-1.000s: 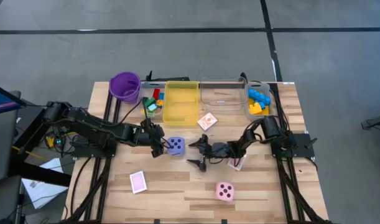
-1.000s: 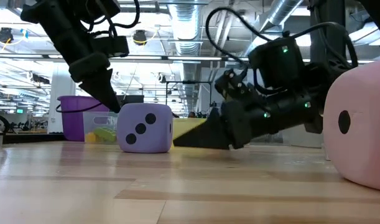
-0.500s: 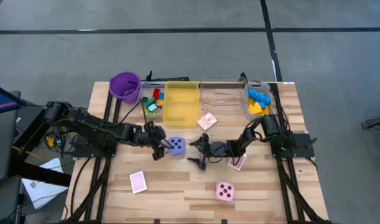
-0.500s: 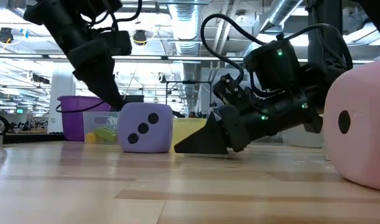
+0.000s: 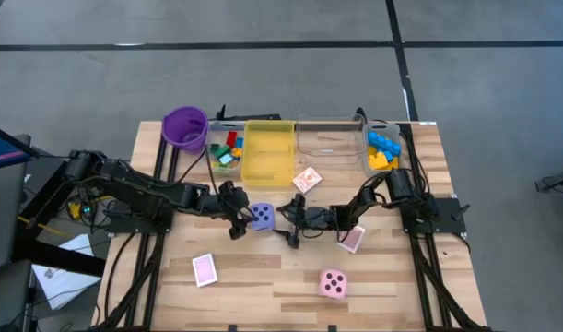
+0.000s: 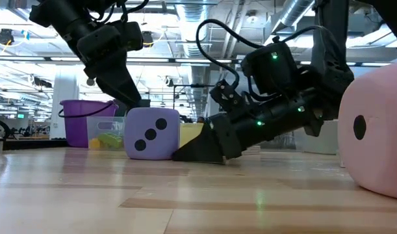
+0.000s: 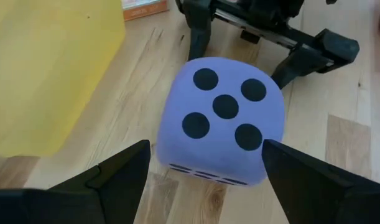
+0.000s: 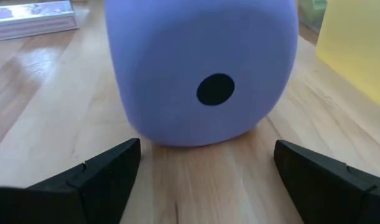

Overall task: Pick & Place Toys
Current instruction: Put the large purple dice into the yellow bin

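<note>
The purple foam die (image 5: 261, 216) rests on its underside at the table's middle and also shows in the low view (image 6: 151, 133). My left gripper (image 5: 237, 218) is open just to the die's left. In its wrist view (image 7: 205, 186) its fingers stand on either side of the die's (image 7: 224, 121) near edge. My right gripper (image 5: 288, 223) is open and low over the table just to the die's right. In its wrist view (image 8: 208, 180) its fingers stop short of the die (image 8: 202, 68). A pink die (image 5: 333, 283) sits near the front edge.
Pink-backed cards (image 5: 351, 240) lie at the front left (image 5: 204, 269), by the yellow bin (image 5: 307, 179) and under my right arm. Along the far edge stand a purple cup (image 5: 185, 127), a yellow bin (image 5: 269, 152), a clear bin (image 5: 332, 143) and small bins of bricks (image 5: 228, 150), (image 5: 382, 150).
My right gripper has slid low over the table toward the left edge, up to the purple die, uncovering the card that lay under it. My left gripper has moved slightly right, closer to the die. The die has stayed in place.
</note>
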{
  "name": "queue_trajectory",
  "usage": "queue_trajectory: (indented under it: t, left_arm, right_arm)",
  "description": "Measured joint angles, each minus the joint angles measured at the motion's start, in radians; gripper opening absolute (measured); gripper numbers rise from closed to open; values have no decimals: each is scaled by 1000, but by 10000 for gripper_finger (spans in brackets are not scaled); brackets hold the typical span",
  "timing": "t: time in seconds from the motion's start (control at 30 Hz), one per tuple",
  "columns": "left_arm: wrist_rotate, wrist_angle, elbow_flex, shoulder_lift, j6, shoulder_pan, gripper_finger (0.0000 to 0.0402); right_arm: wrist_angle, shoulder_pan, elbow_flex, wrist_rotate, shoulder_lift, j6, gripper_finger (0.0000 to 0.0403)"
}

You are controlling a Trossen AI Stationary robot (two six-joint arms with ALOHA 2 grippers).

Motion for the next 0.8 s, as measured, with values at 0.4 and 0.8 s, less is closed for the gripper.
queue_trajectory:
  t: [0.4, 0.8]
  left_arm:
    - [9, 83, -71, 0, 1, 0, 301]
    - [45, 437, -257, -3, 36, 5, 301]
  right_arm:
    - [-29, -43, 27, -38, 0, -15, 363]
    - [-26, -52, 44, -89, 2, -23, 363]
